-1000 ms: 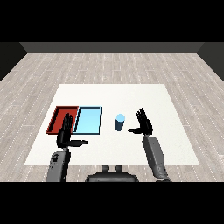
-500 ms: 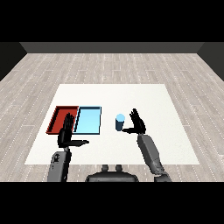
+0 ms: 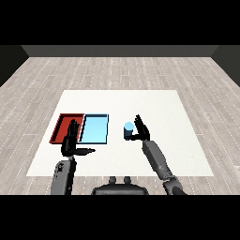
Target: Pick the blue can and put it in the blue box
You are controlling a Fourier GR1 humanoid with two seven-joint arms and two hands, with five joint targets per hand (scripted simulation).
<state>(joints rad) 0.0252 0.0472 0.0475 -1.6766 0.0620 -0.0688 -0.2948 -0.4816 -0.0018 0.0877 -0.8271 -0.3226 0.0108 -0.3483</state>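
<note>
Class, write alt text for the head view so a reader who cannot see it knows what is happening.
The robot's right hand, fingers straight, is right beside an upright blue cylindrical can on the white table. To the can's left lie a light blue tray and a red tray, with the open left hand in front of the red one.

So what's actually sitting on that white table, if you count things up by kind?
Trays: 2, a red tray and a light blue tray side by side
Cans: 1, a blue can, upright, to the right of the trays
Total: 3
</note>
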